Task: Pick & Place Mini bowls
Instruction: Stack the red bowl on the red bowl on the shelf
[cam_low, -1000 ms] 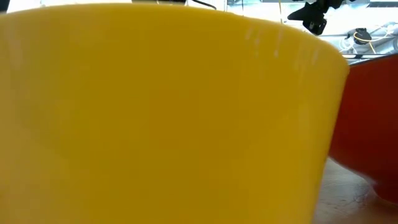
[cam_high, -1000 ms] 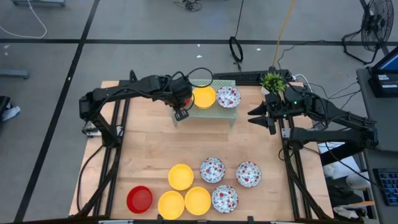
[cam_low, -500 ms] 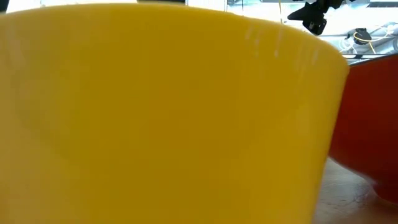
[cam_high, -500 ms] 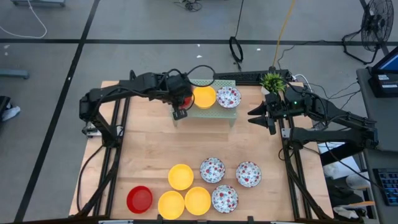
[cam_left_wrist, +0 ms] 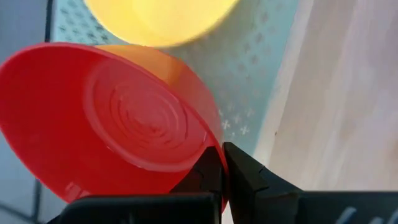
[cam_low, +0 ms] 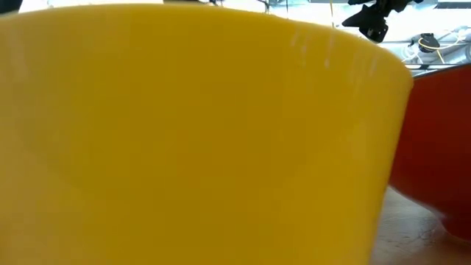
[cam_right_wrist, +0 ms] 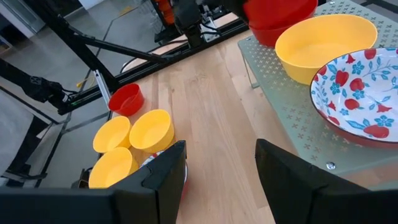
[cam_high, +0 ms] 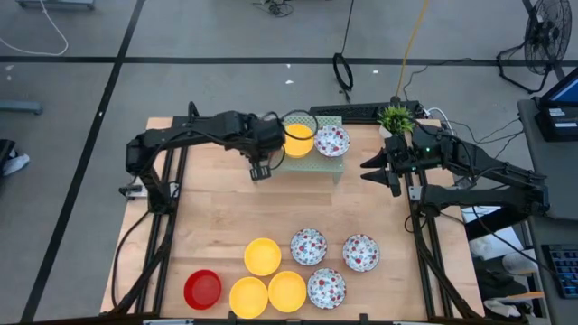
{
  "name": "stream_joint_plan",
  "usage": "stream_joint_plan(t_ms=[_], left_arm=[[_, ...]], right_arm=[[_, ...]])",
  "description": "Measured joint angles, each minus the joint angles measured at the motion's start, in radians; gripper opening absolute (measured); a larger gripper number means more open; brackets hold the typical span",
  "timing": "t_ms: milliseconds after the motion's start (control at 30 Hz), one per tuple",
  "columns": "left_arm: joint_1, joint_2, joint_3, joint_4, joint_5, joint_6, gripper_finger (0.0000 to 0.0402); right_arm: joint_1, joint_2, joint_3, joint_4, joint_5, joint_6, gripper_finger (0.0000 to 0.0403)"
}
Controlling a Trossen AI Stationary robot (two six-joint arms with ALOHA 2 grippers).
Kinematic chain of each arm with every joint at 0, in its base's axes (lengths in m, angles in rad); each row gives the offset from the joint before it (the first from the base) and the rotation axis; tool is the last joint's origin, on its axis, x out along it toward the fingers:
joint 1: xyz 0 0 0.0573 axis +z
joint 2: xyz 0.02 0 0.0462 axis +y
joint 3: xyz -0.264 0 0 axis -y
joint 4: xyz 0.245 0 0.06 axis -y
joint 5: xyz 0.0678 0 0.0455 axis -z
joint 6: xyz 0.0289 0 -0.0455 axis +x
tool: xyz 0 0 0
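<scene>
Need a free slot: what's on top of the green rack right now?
On the rack: a yellow bowl and a floral bowl. The left gripper holds a red bowl over its end; what's under that bowl is covered.

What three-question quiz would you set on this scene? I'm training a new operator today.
1. True or false: the left tool grips the red bowl by its rim.
2. How many yellow bowls sit on the table, off the mesh rack? A two, B three, C five.
3. Fill in: the right tool, waiting beside the rack, is ____ (open or shut).
Key: 1 true; 2 B; 3 open.
</scene>
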Motion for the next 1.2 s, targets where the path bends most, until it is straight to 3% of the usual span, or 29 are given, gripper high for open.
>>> stream_joint_plan(t_ms=[267, 667, 867, 967, 1200], left_arm=[[-0.004, 0.045, 0.0, -0.013, -0.104, 0.022, 0.0016], [-0.044, 0.005, -0.001, 0.017, -0.192, 0.021, 0.0123], [-0.088, -0.048, 0.0, -0.001, -0.246, 0.006, 0.0153], [-0.129, -0.1, 0.0, -0.011, -0.199, -0.082, 0.0152], [-0.283, -0.173, 0.0, -0.092, 0.091, -0.479, 0.014]], right_arm=[[0.0, 0.0, 0.0, -0.013, 0.0, 0.0, 0.0183], [0.0, 0.0, 0.0, -0.025, 0.0, 0.0, 0.0183], [0.0, 0.0, 0.0, -0.025, 0.0, -0.004, 0.0183], [0.0, 0.0, 0.0, -0.025, 0.0, -0.004, 0.0183], [0.0, 0.0, 0.0, -0.025, 0.0, -0.004, 0.0183]])
